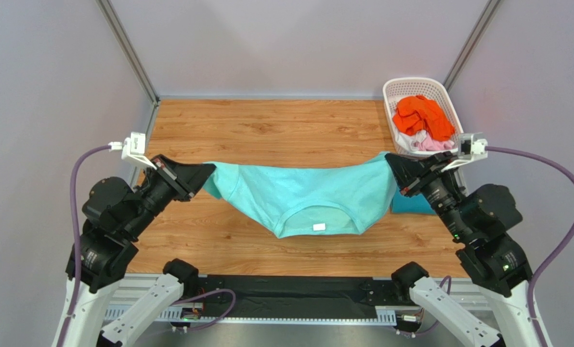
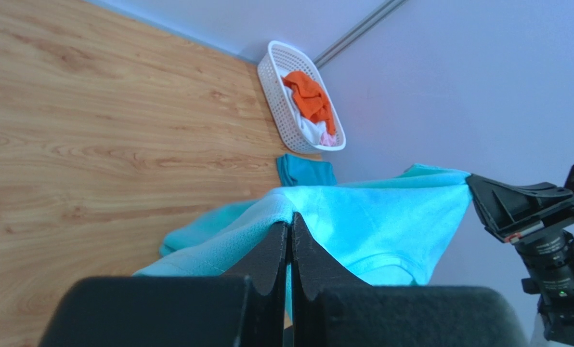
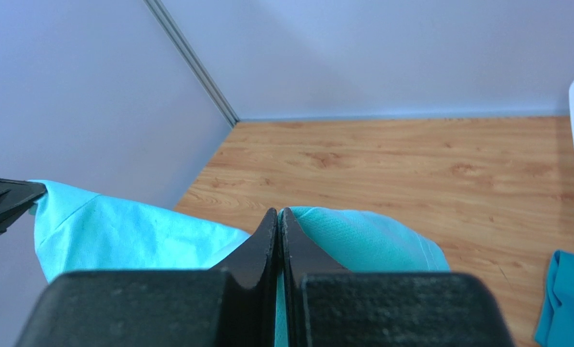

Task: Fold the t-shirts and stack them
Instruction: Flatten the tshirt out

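Top external view: we see a mint tee [image 1: 304, 199] held up and stretched crosswise over the wood table [image 1: 268, 123].
L gripper [image 1: 209, 170]: jaws pressed together, pinching the tee's left end. Its wrist cam shows cloth bunched round both fingertips.
R gripper [image 1: 389, 160]: jaws likewise closed tight, clamped on the tee's right end.
Mint tee, detail: spread wide and sagging in the middle. Collar w/ a small white label hangs toward the near edge. We can't tell if the tee's low edge touches the table.
Basket [image 1: 413, 85]: white lattice, at the far right corner of the table.
Teal tee [image 1: 411, 204]: lying on the table by the right edge, just on the near side of the basket, partly hidden.
Orange tee [image 1: 420, 116]: crumpled on top inside the basket.
Pink cloth [image 1: 437, 144] & white cloth [image 1: 407, 142]: under the orange one, at the basket's near end. Too bunched for us to tell more.
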`<action>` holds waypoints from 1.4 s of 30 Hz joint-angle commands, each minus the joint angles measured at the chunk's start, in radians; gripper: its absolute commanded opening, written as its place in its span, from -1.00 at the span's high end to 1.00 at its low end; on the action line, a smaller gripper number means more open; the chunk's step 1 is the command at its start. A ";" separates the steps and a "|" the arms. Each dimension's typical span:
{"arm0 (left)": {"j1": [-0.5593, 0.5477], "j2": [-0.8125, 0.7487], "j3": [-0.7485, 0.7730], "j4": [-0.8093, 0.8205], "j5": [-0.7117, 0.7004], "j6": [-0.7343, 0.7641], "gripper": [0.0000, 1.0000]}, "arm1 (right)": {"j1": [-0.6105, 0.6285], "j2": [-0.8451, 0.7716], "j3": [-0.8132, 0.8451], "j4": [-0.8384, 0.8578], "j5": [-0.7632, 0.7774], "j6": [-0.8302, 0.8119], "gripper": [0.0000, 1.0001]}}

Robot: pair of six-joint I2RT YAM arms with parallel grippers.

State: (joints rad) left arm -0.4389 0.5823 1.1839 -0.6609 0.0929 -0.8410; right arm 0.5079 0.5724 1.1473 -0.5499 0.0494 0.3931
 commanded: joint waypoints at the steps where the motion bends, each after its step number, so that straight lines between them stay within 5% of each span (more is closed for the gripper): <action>1: -0.003 0.088 0.106 -0.043 0.002 0.068 1.00 | 0.004 0.067 0.081 -0.009 -0.031 -0.033 1.00; 10: 0.025 0.449 0.342 -0.114 -0.162 0.170 1.00 | -0.002 0.380 0.245 0.031 0.118 -0.126 1.00; 14: 0.097 0.677 0.541 -0.170 -0.065 0.229 1.00 | -0.037 0.596 0.363 0.054 0.078 -0.158 1.00; 20: 0.288 0.968 1.059 -0.256 0.169 0.182 1.00 | -0.132 0.816 0.753 0.033 -0.020 -0.158 1.00; 24: 0.364 0.973 1.109 -0.243 0.271 0.155 1.00 | -0.135 0.837 0.852 -0.007 -0.083 -0.166 1.00; 26: 0.364 0.895 1.042 -0.235 0.255 0.163 1.00 | -0.134 0.782 0.768 -0.007 -0.102 -0.172 1.00; 37: 0.364 0.193 -0.145 -0.147 -0.025 0.025 1.00 | -0.134 0.367 -0.147 -0.041 -0.132 -0.022 1.00; 40: 0.364 0.119 -0.370 -0.146 -0.062 0.011 0.54 | -0.132 0.293 -0.369 -0.041 -0.154 0.018 0.82; 41: 0.364 0.113 -0.441 -0.175 -0.071 0.000 0.36 | -0.135 0.278 -0.408 -0.041 -0.148 0.021 0.61; 42: 0.364 0.111 -0.469 -0.192 -0.091 -0.006 0.02 | -0.132 0.258 -0.440 -0.038 -0.149 0.021 0.09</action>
State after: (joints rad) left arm -0.0780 0.7090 0.7971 -0.8249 0.0742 -0.7914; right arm 0.3725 0.9031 0.7769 -0.5880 -0.0700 0.3714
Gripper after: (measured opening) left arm 0.382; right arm 0.271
